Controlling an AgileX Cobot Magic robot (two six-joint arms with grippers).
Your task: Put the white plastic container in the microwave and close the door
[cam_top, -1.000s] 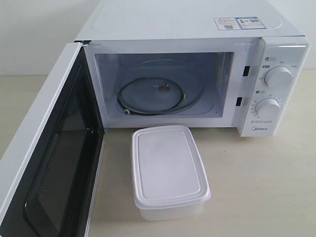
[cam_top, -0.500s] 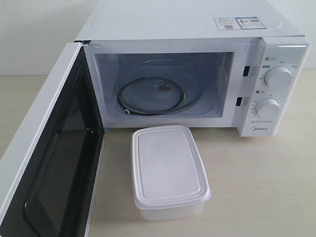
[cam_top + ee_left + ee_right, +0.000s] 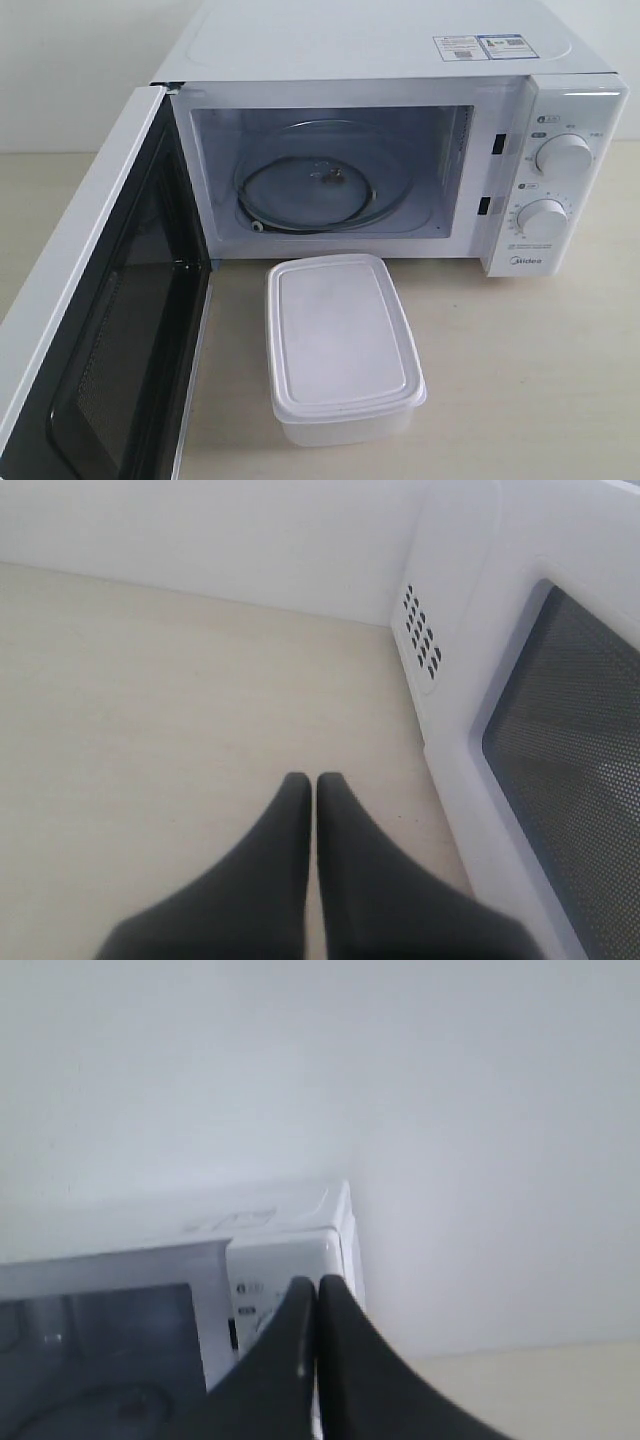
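step in hand: the pickup, not yet begun. white plastic container (image 3: pixel 342 345) sits lidded on the table (image 3: pixel 530 390), just before the microwave (image 3: pixel 380 40). door (image 3: pixel 105 330) stands wide open. left gripper (image 3: pixel 314 786) and right gripper (image 3: pixel 317 1288) are pinched together, empty. next move, likely: open one and reach for the box.

The white rectangular plastic container (image 3: pixel 343 348) looks frosted and translucent, with a smooth lid. The boxy white microwave (image 3: pixel 380 45) has a smooth, faintly glossy shell. Its wide white door (image 3: pixel 112 330) carries dark fine mesh (glossy black frame). The pale tabletop (image 3: pixel 530 380) looks matt.
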